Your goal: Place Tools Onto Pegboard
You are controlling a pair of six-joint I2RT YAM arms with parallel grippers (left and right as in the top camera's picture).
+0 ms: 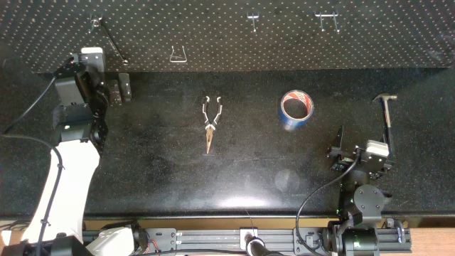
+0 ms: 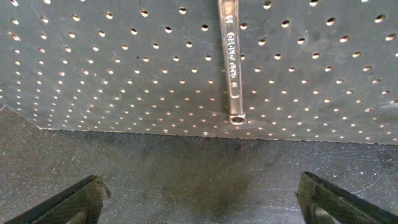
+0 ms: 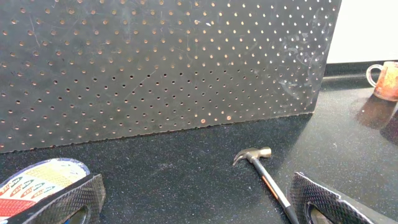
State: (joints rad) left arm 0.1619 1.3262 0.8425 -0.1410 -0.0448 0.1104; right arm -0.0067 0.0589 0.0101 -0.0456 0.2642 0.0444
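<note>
The wrench (image 2: 231, 62) hangs on the pegboard (image 2: 93, 74), stamped lettering running down its shank (too small to read). Left pincer (image 2: 200, 196) and right pincer (image 3: 198, 199) both gape wide, holding nothing. Pliers (image 1: 211, 124), tape roll (image 1: 296, 108) and hammer (image 1: 386, 114) rest on the table (image 1: 163, 171).

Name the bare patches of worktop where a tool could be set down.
Bare: between the left end effector and the pliers; between pliers and tape roll; the front strip below them. Crowded: the right, hammer beside the right end effector.
</note>
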